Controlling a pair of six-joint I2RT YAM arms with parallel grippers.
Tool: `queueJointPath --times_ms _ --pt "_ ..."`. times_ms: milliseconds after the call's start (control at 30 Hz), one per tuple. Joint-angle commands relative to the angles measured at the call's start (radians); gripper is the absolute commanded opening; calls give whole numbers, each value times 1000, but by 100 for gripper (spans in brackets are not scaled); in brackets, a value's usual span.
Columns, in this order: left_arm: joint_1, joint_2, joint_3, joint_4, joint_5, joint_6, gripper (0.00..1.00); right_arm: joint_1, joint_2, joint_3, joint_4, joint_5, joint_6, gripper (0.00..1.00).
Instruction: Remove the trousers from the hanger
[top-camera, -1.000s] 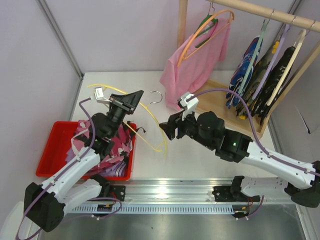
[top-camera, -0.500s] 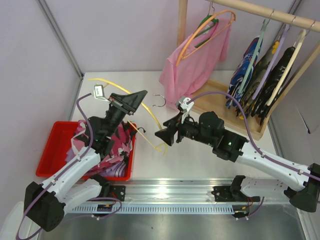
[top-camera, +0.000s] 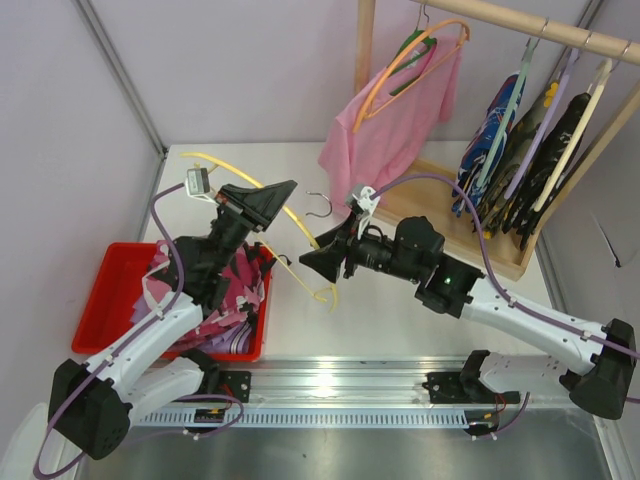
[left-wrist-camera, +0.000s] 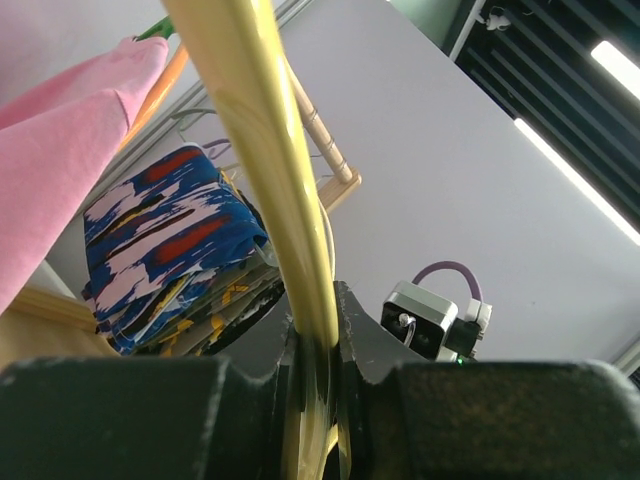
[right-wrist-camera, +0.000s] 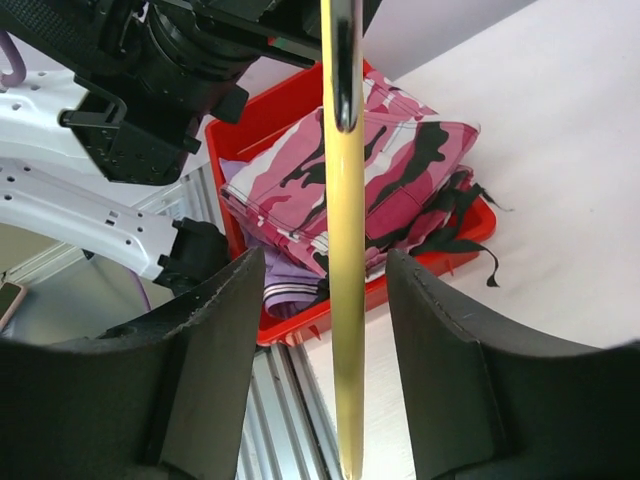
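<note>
The yellow hanger is held up over the table, its metal hook pointing right. My left gripper is shut on its arched bar. My right gripper is open, with the hanger's lower arm between its fingers, touching neither. The pink camouflage trousers lie in the red bin, off the hanger; they also show in the right wrist view.
A wooden rack at the back right holds a plain pink garment on a green hanger and several patterned garments. Lilac cloth lies in the bin under the trousers. A metal rail runs along the near edge.
My right gripper has moved left towards the hanger's lower arm and now straddles it. My left gripper keeps hold of the hanger, rising and turning.
</note>
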Motion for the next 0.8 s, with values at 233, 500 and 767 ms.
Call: queueJointPath --times_ms 233,500,767 --pt "6 10 13 256 77 -74 1 -13 0 34 156 -87 36 50" --pt "6 33 15 274 92 -95 1 -19 26 40 173 -55 51 28" --pt "6 -35 5 70 40 1 52 -13 37 114 -18 184 36 0"
